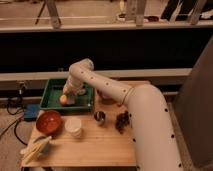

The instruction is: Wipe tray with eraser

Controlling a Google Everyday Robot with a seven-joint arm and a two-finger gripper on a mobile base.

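Note:
The dark-green tray (52,89) lies at the back left of the wooden table. My gripper (72,96) is down inside the tray, near its middle, with the white arm (107,89) reaching in from the right. An orange ball (63,99) lies in the tray right beside the gripper, on its left. A small whitish patch shows under the gripper; I cannot tell whether it is the eraser, which otherwise does not show.
A red-orange bowl (48,121) stands in front of the tray. A white cup (74,127), a small metal cup (100,117) and a dark clustered object (122,121) stand mid-table. A yellowish item (36,149) lies at the front left corner. A railing runs behind.

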